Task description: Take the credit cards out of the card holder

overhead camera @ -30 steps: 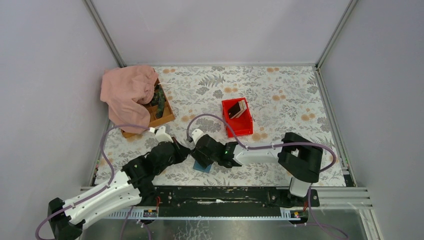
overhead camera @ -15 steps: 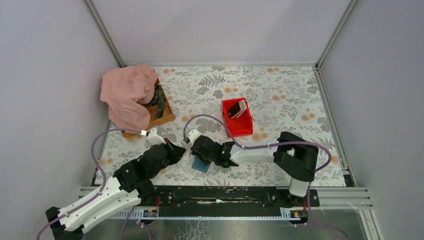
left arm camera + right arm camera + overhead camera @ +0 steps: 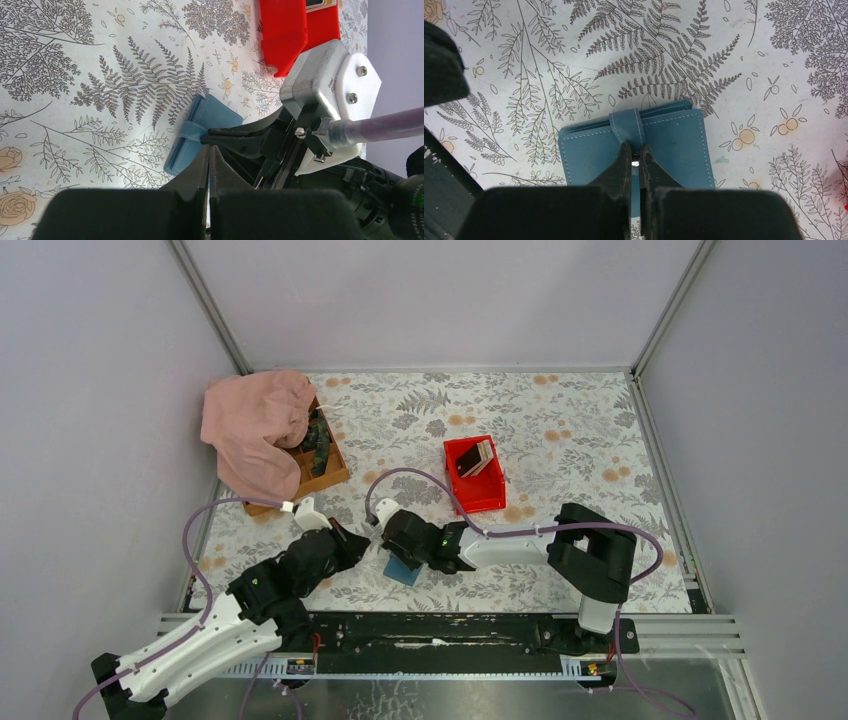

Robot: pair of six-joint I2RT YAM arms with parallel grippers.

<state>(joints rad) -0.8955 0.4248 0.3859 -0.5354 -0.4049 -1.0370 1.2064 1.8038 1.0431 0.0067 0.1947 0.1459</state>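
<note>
The card holder [image 3: 674, 145] lies flat on the table [image 3: 560, 430], near its front edge. The right gripper [image 3: 635, 150] jaws pinch its strap [image 3: 626, 125]. The left gripper [image 3: 208, 150] jaws are pressed together, empty, just beside it. Small books [image 3: 476, 457] stand in the red bin [image 3: 480, 495].

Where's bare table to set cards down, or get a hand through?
Bare: the far mat between the pink cloth and the red bin, and right of the bin to the wall. Crowded: near centre, left pincer and right pincer at the blue wallet.
</note>
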